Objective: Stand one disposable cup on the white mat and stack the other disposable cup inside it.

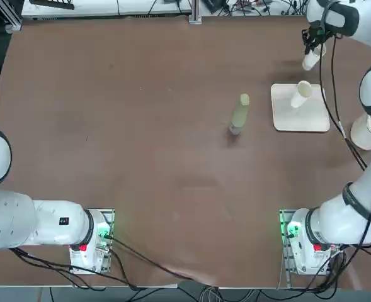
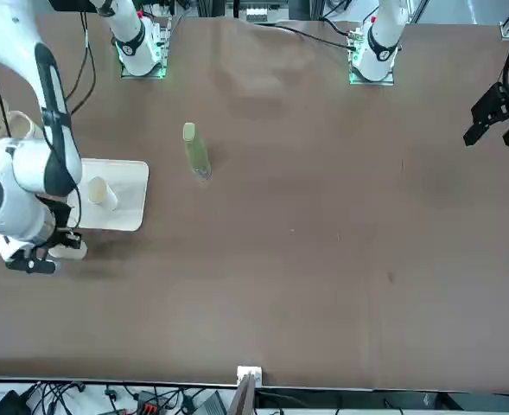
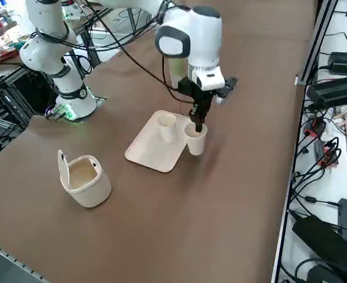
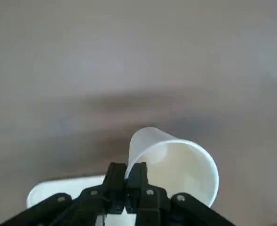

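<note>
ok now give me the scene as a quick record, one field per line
standing cup: upright on the white mat
other cup: at the right pincer, off the mat's edge
right pincer: closed, one finger inside the cup's rim
stacking: not yet done
bottle: on the table, apart from the mat
container: lid open

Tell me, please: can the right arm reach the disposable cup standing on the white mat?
Probably yes: the right gripper is beside that mat, gripping the other cup's rim, and that could hinder grasping the standing cup, though nothing covers it.
</note>
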### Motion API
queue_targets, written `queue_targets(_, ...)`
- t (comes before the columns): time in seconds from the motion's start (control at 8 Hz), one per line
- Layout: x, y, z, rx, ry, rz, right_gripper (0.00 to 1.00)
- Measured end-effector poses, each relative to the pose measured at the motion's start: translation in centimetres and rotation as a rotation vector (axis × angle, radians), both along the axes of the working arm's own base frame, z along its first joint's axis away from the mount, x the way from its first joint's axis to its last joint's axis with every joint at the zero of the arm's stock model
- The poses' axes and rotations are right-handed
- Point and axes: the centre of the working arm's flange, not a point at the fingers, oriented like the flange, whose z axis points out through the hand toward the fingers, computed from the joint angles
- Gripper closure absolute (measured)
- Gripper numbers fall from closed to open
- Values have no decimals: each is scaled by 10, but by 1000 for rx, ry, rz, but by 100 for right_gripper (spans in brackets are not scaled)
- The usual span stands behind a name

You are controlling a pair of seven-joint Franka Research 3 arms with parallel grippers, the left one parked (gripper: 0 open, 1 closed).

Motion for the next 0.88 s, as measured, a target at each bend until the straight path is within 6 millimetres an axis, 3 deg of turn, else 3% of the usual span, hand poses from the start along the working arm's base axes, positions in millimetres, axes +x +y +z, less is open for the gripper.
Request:
queue_targets(0.38,-31,21,61,5,78,-30,98)
queue_targets(0.62,-57,35,66,8,101,-37,98)
queue_targets(0.88,-82,47,56,10,140,-29,98)
